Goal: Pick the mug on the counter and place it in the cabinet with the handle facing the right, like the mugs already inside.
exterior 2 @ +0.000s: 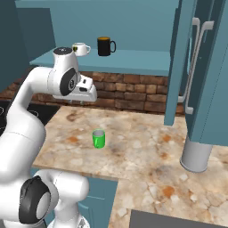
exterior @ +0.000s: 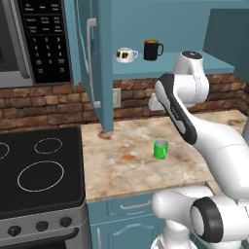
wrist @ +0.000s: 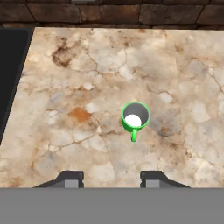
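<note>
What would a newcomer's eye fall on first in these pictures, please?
The bright green mug stands upright alone on the marbled counter, its handle toward the counter's front edge. In front of it, the big white arm holds the open gripper high above. A white mug and a black mug sit in the open teal cabinet.

A rendered home kitchen is showing here: a marbled stone counter [exterior: 126,165] is running over teal drawers [exterior: 131,206], a black stovetop [exterior: 39,170] is sitting beside it under a microwave [exterior: 34,39], and a brick backsplash [exterior 2: 133,91] is lying below an open teal wall cabinet [exterior 2: 133,60] holding mugs.
</note>
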